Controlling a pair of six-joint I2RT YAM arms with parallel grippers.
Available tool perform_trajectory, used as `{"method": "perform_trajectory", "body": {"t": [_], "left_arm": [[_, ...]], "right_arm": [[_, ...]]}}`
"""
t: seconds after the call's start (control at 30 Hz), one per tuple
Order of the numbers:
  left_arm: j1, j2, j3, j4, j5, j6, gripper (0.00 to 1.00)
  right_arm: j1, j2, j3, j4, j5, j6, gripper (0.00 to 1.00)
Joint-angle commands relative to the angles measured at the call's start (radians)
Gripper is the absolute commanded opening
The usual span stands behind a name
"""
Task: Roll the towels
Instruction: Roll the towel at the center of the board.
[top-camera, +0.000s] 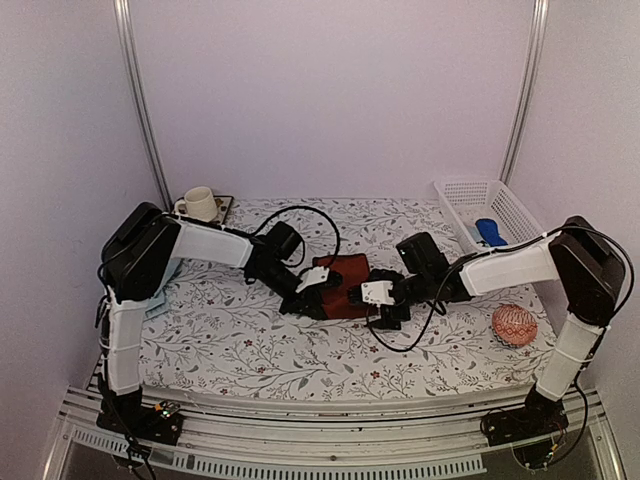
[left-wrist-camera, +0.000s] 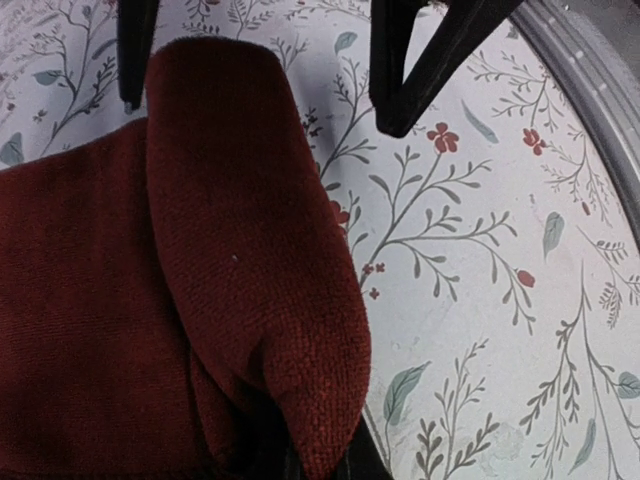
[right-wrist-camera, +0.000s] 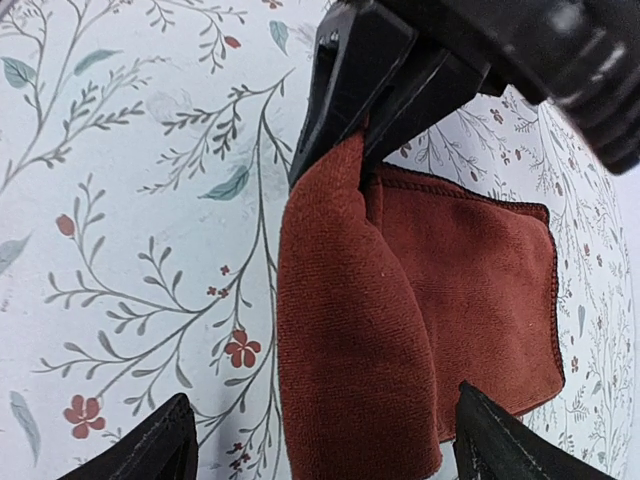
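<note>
Floral tablecloth (top-camera: 230, 330) bears maroon towel (top-camera: 347, 272) (one edge rolled over)

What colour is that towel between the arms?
Dark maroon red; the towel shows best in the right wrist view.

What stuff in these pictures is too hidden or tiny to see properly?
Top view: left gripper and right gripper cover much of the red towel.
Left wrist view: the towel's fold hides that gripper's own fingertips.
Top view: blue thing in the basket is too small to identify.
</note>
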Motion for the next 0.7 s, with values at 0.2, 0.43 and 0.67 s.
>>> {"method": "perform_trajectory", "body": {"t": [0.2, 0.43, 0.67], "left_arm": [[0.014, 0.058, 0.054, -0.133, 0.087, -0.030, 0.00], [0.028, 0.080, 0.065, -0.153, 0.141, -0.043, 0.00], [0.040, 0.106, 0.084, -0.164, 0.150, -0.058, 0.00]], "right_arm": [[0.034, 0.096, 0.045, 0.117, 0.090, -0.051, 0.84], [0.062, 0.075, -0.021, 0.201, 0.129, -0.074, 0.84], [0.064, 0.026, -0.076, 0.238, 0.069, -0.092, 0.81]]}}
